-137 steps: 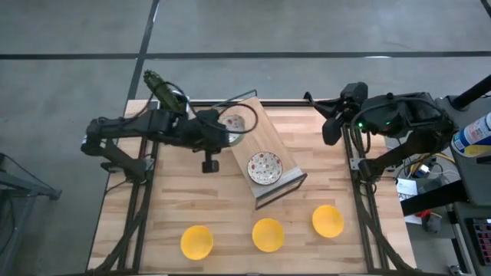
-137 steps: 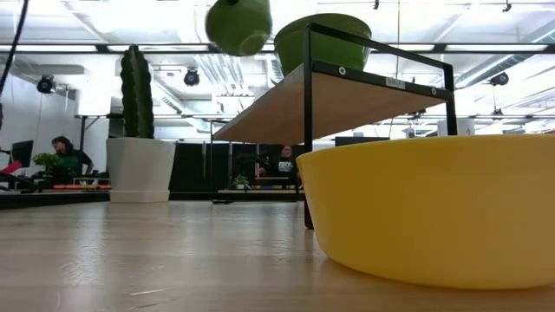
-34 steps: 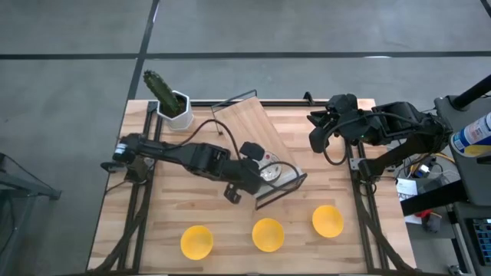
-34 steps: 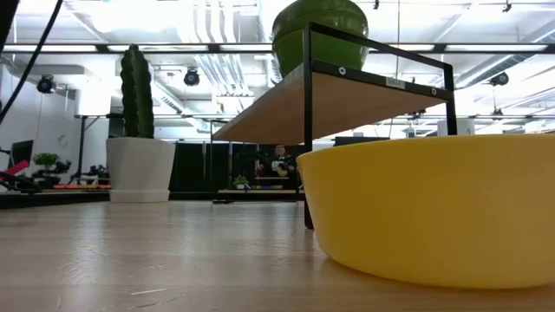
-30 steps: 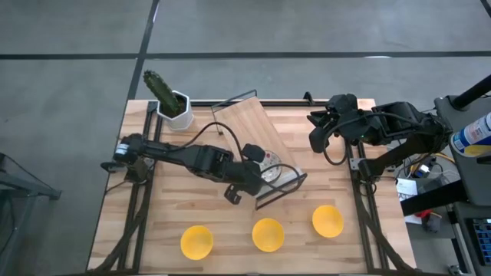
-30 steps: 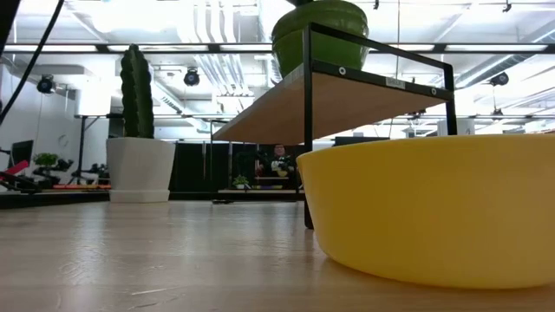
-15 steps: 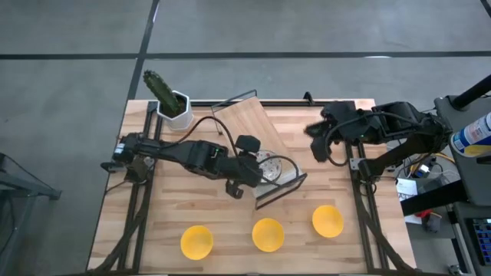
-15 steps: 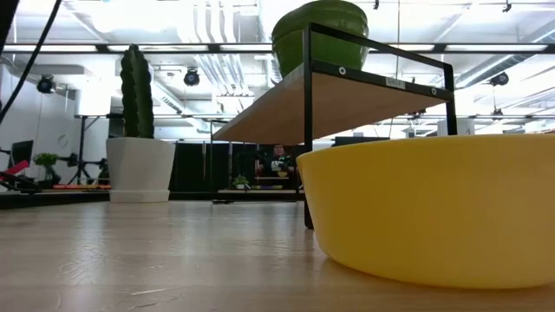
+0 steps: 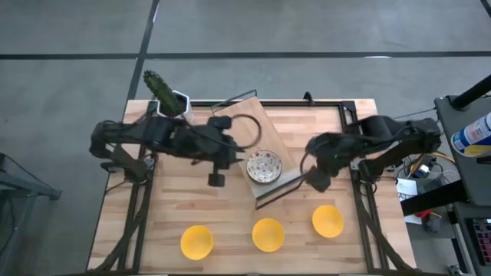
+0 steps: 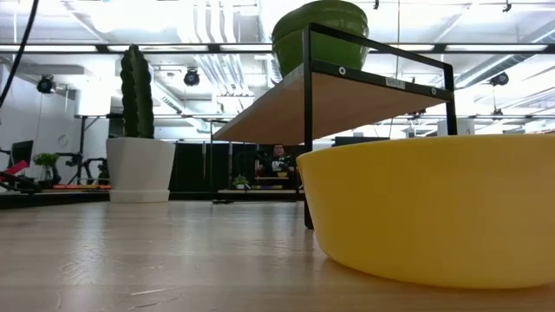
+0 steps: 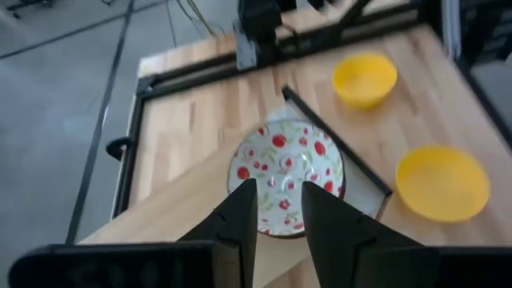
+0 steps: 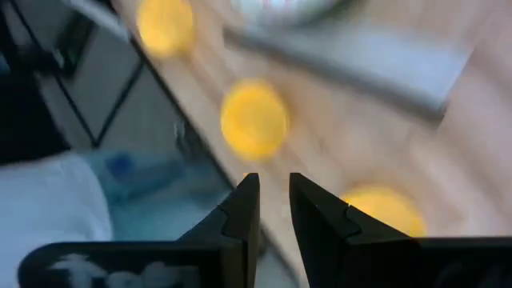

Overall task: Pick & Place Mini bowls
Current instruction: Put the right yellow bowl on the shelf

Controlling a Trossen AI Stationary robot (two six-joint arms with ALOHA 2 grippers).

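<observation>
Views: the high view shows a speckled bowl (image 9: 264, 166) on the wooden shelf (image 9: 249, 123), white inside with red specks; the low view shows that bowl's outside as green (image 10: 319, 33)
Yellow bowls: three in a row near the table's front edge (image 9: 196, 241) (image 9: 268, 234) (image 9: 327, 221), plain bright yellow, all apart from one another
Left gripper (image 9: 214, 165): beside the shelf, fingers (image 11: 236, 220) slightly apart, empty, facing the speckled bowl
Right gripper (image 9: 316, 181): by the shelf's right corner, fingers (image 12: 241, 210) narrowly parted, empty
Open room: bare table (image 9: 184, 192) between shelf and yellow row
Cactus pot (image 9: 175, 106): back left corner
</observation>
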